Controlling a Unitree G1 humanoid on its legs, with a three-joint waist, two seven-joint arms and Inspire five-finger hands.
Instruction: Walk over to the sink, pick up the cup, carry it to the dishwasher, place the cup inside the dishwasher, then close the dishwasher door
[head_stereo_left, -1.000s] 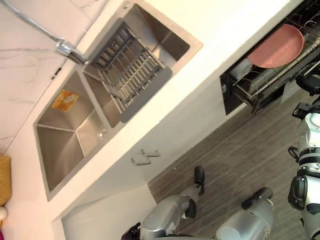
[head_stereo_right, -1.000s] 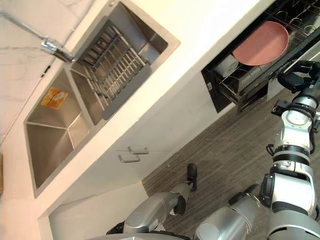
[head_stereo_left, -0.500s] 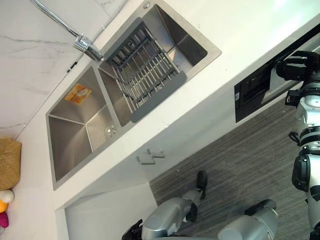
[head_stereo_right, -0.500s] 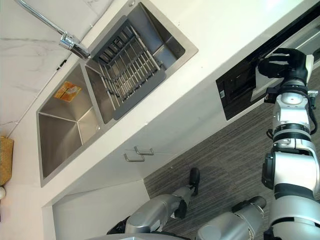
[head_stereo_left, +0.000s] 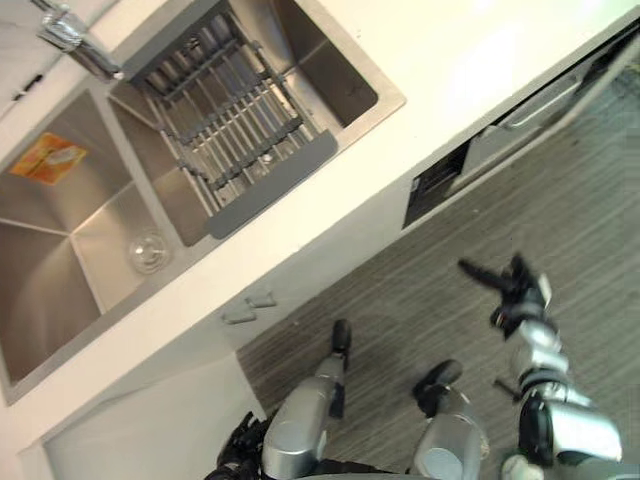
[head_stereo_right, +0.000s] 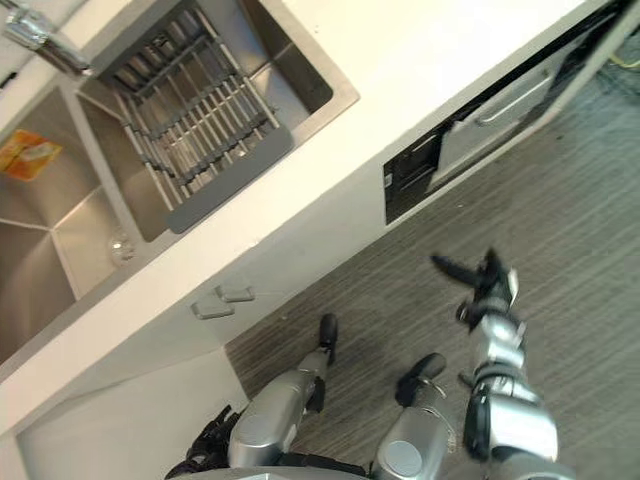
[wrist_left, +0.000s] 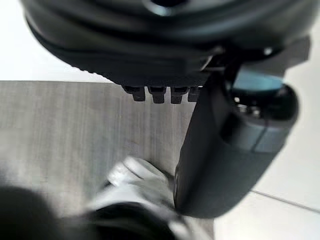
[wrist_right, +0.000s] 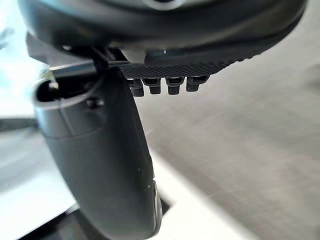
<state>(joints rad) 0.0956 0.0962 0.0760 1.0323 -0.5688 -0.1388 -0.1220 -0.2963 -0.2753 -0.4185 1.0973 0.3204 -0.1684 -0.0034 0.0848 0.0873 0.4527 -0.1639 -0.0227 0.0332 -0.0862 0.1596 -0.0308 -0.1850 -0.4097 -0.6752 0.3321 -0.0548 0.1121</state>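
The dishwasher (head_stereo_right: 500, 108) is set under the white counter (head_stereo_right: 400, 60) at the upper right. Its silver door with a bar handle (head_stereo_right: 512, 98) stands almost shut, with a dark slit along its upper edge, so its inside is hidden. My right hand (head_stereo_left: 512, 292) hangs open over the wood floor in front of the door and touches nothing. Its straight fingers (wrist_right: 165, 85) and thumb (wrist_right: 100, 160) hold nothing. My left hand (head_stereo_left: 238, 452) hangs open low beside the cabinet, and its thumb (wrist_left: 225, 150) is empty too.
A steel double sink (head_stereo_left: 60, 230) lies at the upper left with a grey dish rack (head_stereo_left: 220, 110) over its right basin and a tap (head_stereo_left: 70, 35) behind. Two drawer handles (head_stereo_left: 250, 305) stick out of the cabinet below. Grey wood floor (head_stereo_left: 560, 200) stretches before the dishwasher.
The pulled-out rack with the pink plate went in and the door swung up under my right hand. That hand has since dropped away from the door and opened. The camera has shifted too.
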